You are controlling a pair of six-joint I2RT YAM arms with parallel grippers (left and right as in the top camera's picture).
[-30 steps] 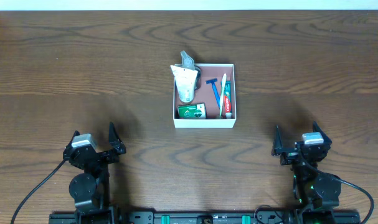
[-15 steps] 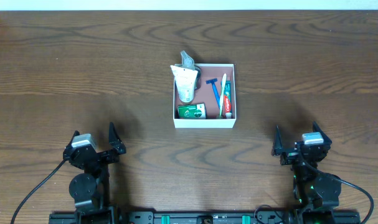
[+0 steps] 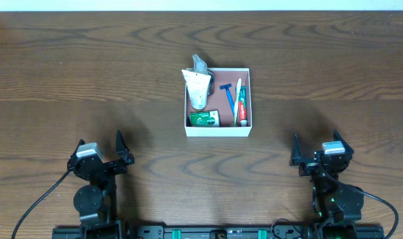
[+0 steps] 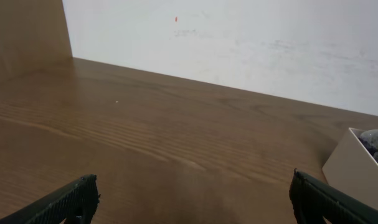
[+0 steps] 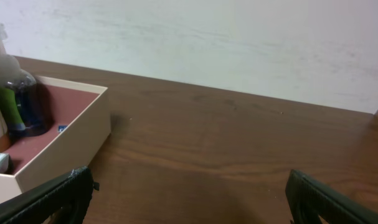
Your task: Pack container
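Observation:
The container [image 3: 218, 130], a shallow square box with white walls and a reddish-brown floor, sits at the table's middle. Inside lie a white pouch with a spray bottle [image 3: 198, 85], a blue razor [image 3: 227, 93], a toothbrush and toothpaste [image 3: 240, 103] and a green packet [image 3: 204, 119]. My left gripper [image 3: 119, 154] is open and empty near the front left, its fingertips wide apart in the left wrist view [image 4: 192, 193]. My right gripper [image 3: 315, 153] is open and empty at the front right; its wrist view [image 5: 189, 190] shows the container's corner [image 5: 64, 140] at the left.
The dark wood table [image 3: 75, 79] runs to a white wall at the back. The container's white corner [image 4: 357, 171] shows at the right edge of the left wrist view.

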